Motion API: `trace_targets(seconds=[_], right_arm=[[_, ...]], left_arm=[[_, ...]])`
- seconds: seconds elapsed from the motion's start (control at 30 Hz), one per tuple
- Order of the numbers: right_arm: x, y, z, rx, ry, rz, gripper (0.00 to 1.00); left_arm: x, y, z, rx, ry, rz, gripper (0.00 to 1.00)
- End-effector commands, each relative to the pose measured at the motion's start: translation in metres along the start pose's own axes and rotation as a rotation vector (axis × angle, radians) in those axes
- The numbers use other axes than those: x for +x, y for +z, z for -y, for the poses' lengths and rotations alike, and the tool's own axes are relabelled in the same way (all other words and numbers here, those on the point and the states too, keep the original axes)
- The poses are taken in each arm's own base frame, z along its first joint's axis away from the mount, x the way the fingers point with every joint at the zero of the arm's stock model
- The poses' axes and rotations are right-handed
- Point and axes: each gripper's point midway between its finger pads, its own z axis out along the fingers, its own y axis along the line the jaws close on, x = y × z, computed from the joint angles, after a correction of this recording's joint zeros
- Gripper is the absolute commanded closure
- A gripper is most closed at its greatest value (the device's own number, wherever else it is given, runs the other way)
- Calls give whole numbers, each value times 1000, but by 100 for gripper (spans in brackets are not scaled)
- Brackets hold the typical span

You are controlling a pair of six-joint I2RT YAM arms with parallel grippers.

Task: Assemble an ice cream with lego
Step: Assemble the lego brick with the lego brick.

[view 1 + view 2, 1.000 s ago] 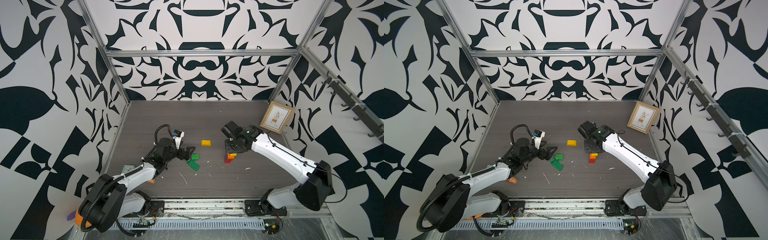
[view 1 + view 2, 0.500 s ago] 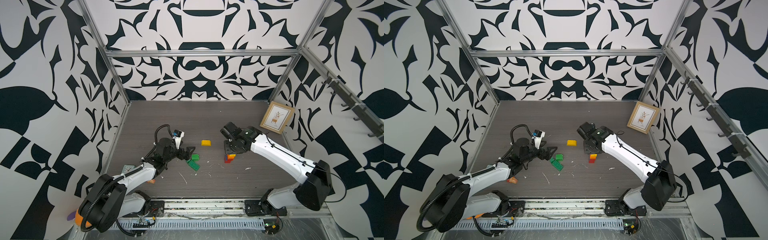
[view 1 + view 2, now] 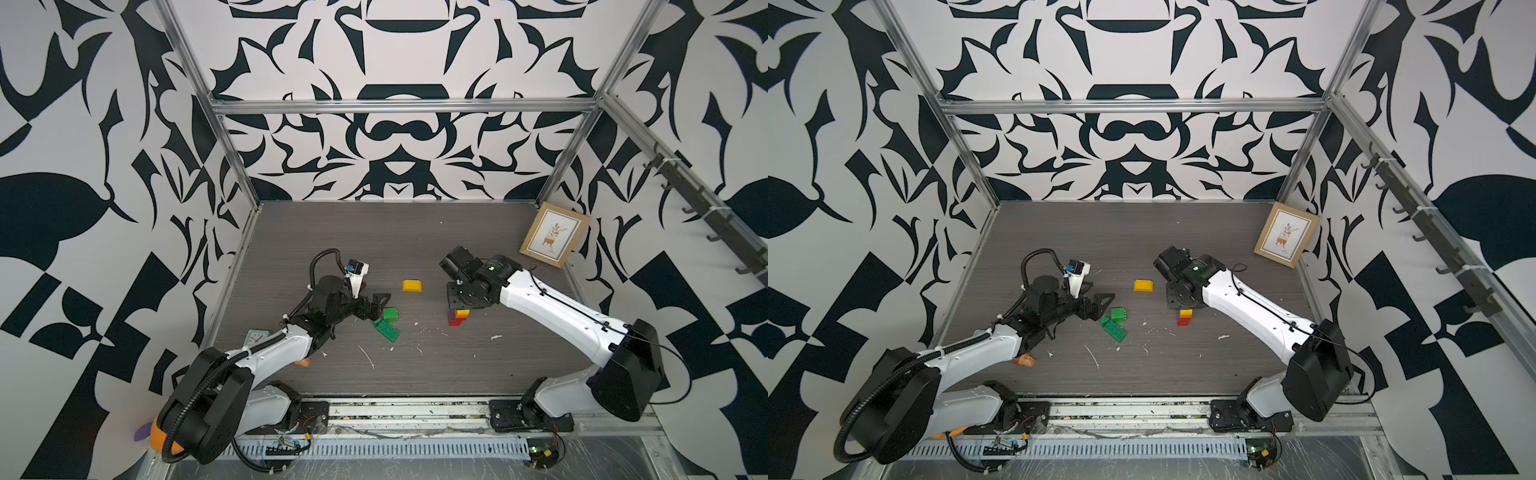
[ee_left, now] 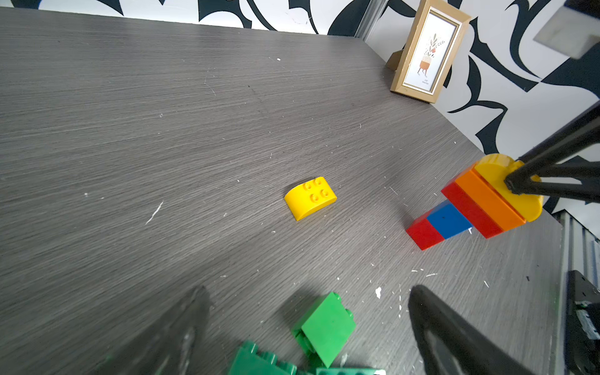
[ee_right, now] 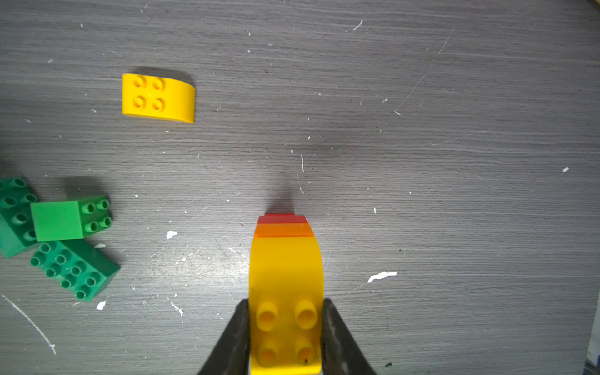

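Here, right tool (image 5: 285, 302) clamps the stacked yellow dome (image 5: 285, 269); left tool (image 4: 310, 291) gapes wide.

loose dome brick (image 3: 412, 285) behind, between | brick cluster (image 3: 386, 324) left | stack (image 3: 457, 318) right | frame (image 3: 552, 235) rear-right

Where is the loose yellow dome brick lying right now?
In both top views the loose yellow dome brick lies by itself, slightly farther back than the green bricks on its left and the coloured stack on its right.
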Motion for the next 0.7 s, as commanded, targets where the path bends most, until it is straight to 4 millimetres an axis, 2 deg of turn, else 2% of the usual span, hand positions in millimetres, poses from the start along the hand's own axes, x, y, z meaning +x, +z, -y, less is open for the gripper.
trace_targets(seconds=[0.0, 0.1, 0.2, 0.43, 0.67], right_arm=[[3, -4, 6, 27, -2, 1, 52], [0, -8, 7, 31, -6, 14, 45], [-4, -15, 10, 39, -15, 25, 44], [-6, -16, -5, -44, -9, 43, 56], [-7, -15, -3, -24, -11, 42, 65]], left_arm=[[-11, 2, 5, 17, 10, 22, 1], [-11, 2, 4, 15, 10, 20, 1], [-11, 2, 4, 14, 11, 22, 1], [-11, 1, 4, 15, 12, 22, 1], [-12, 1, 4, 12, 14, 25, 1]])
